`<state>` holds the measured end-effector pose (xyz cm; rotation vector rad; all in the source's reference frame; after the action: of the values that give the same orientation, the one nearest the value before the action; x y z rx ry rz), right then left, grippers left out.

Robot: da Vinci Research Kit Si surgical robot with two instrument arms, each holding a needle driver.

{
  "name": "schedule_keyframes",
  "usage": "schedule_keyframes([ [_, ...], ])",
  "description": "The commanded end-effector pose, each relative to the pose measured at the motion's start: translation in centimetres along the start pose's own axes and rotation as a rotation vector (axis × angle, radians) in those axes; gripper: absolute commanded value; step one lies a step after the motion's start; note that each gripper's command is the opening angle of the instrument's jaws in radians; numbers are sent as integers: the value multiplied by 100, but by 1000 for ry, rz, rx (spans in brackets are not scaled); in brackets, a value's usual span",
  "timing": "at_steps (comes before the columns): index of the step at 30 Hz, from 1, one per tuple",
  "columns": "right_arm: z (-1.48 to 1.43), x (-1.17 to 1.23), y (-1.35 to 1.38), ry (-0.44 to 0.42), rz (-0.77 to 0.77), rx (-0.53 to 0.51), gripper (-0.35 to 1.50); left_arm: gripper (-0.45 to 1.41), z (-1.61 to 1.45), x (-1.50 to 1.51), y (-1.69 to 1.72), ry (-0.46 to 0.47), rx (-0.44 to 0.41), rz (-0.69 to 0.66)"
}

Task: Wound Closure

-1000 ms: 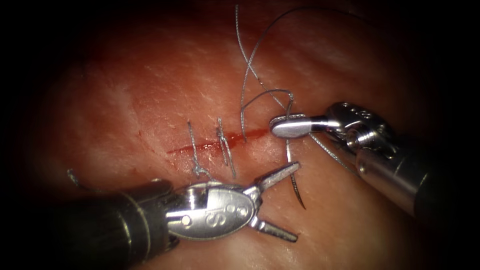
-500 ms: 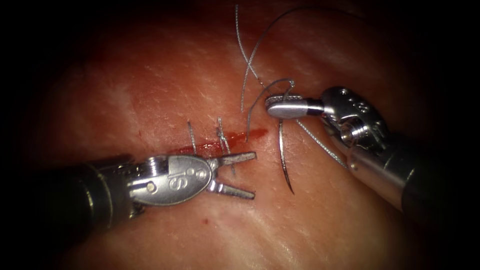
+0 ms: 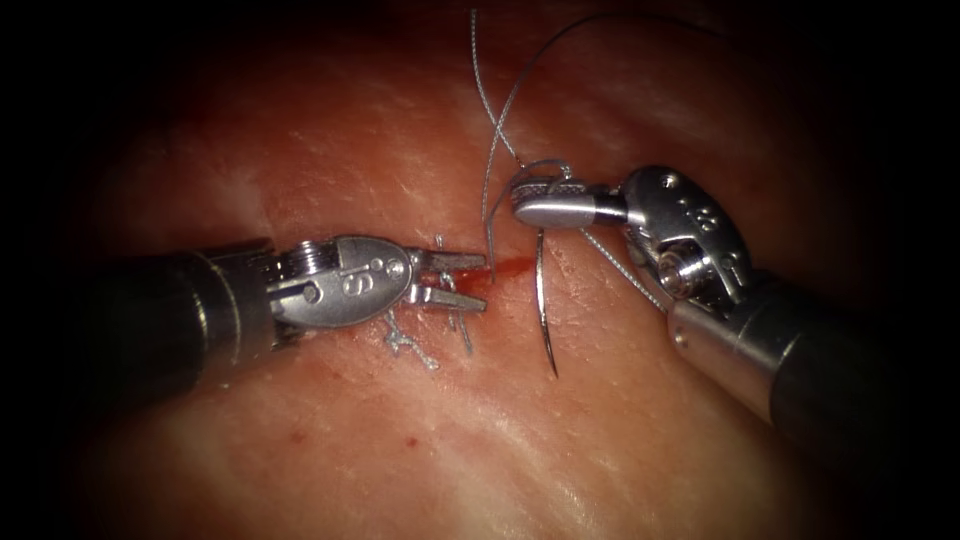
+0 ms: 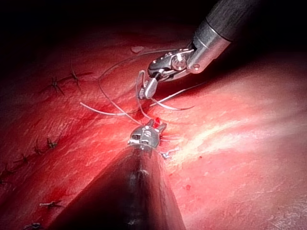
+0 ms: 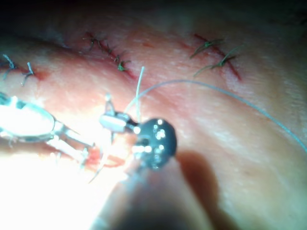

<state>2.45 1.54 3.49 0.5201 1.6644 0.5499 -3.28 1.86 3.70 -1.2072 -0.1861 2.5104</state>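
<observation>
Right arm's needle driver (image 3: 530, 208): jaws clamped on the thin curved steel needle (image 3: 543, 300) near its thread end. The needle hangs from them toward its point, clear of the tissue as far as I can see, just right of the cut's open end. The fine grey suture thread (image 3: 497, 130) loops over these jaws and trails away beyond them.

Left arm's needle driver (image 3: 470, 278): jaws parted narrowly and holding nothing, tips lying over the red-filled cut (image 3: 510, 267) beside the needle. Under these jaws sit two finished stitches with short cut thread tails (image 3: 410, 345).

The pale pink pork-belly tissue (image 3: 330, 150) surrounds both tools, glistening, with a spot of red fluid (image 3: 411, 439) nearer the camera.

Handling judgement: the needle is light, stiff and slick, and would likely swivel if gripped at the point; a hold on the body, back from the tip, looks safest. The thread is limp and snags easily. The tissue is soft and would tear if pinched hard at the cut edge.
</observation>
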Motion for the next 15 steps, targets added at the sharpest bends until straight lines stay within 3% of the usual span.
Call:
schedule_keyframes([
  [1,6,-2,7,2,-4,6,-35,-8,8,-2,-5,0,3,0],
  [8,6,-2,6,10,-28,5,-35,-20,12,-19,-23,-30,19,-24],
  [15,8,-2,5,19,-41,2,-35,-20,26,-34,-31,-55,29,-44],
])
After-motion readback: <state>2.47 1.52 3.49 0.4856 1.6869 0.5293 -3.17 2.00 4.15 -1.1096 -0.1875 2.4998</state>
